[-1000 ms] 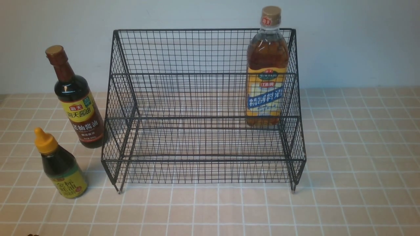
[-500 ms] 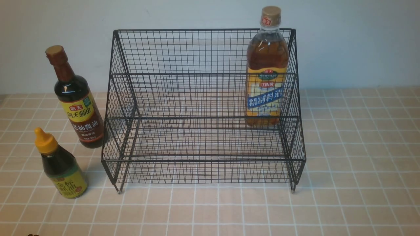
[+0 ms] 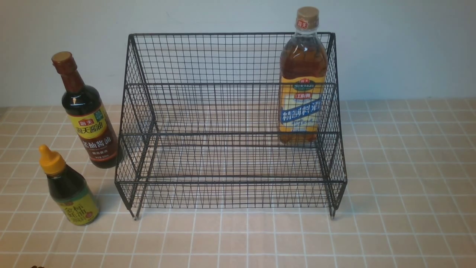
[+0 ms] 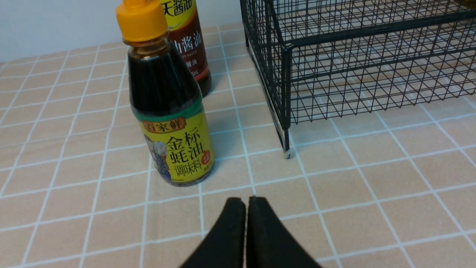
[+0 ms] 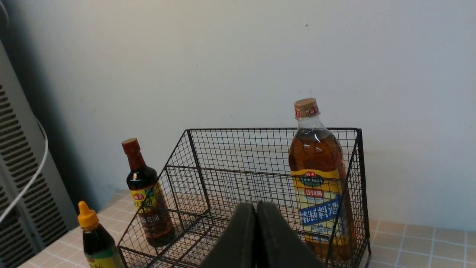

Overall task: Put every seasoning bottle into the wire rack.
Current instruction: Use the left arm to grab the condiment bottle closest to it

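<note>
Off the left front corner of the wire rack (image 3: 230,34), left gripper (image 4: 246,201) pressed together and empty, just short of the small dark bottle (image 3: 70,193), upright on the counter (image 3: 409,223). Farther back along the rack's left side, tall soy bottle (image 3: 89,126), also outside. In the rack's rear tier, right end, large amber bottle (image 3: 303,96). Facing the rack, right gripper (image 5: 256,204) likewise pressed closed, holding nothing. Likely smooth, liquid-heavy, tippy; best pinched around the labelled body, not the neck.

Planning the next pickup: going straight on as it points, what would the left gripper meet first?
Likely nothing close: the shut left gripper aims into the tiled gap between the small yellow-capped bottle and the wire rack, by its corner leg. Farther on, depth is unclear.
</note>
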Robot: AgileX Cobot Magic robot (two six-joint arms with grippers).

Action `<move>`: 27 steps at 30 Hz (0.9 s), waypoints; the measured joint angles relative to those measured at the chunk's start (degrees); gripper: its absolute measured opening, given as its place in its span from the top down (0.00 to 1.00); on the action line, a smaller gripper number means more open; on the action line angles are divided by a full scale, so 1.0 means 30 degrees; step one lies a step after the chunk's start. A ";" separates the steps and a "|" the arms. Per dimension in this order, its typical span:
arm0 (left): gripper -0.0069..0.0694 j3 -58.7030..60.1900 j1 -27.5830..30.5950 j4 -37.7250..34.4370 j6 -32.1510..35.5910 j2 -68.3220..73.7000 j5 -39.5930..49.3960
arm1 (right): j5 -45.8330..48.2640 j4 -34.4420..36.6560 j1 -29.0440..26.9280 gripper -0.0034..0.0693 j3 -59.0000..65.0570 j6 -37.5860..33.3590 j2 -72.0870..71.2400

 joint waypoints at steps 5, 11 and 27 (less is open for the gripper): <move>0.92 0.0000 0.0000 0.0000 0.0000 0.0000 0.0000 | -0.2360 -0.0038 -0.0808 0.97 0.2821 -0.1917 -0.0653; 0.92 0.0000 0.0000 0.0000 0.0000 0.0000 0.0000 | -0.3317 -0.0398 -0.4165 0.97 0.6268 -0.2552 -0.2216; 0.92 0.0000 0.0000 0.0000 0.0000 0.0000 0.0000 | -0.3073 -0.1128 -0.8324 0.97 1.1105 -0.2609 -0.2982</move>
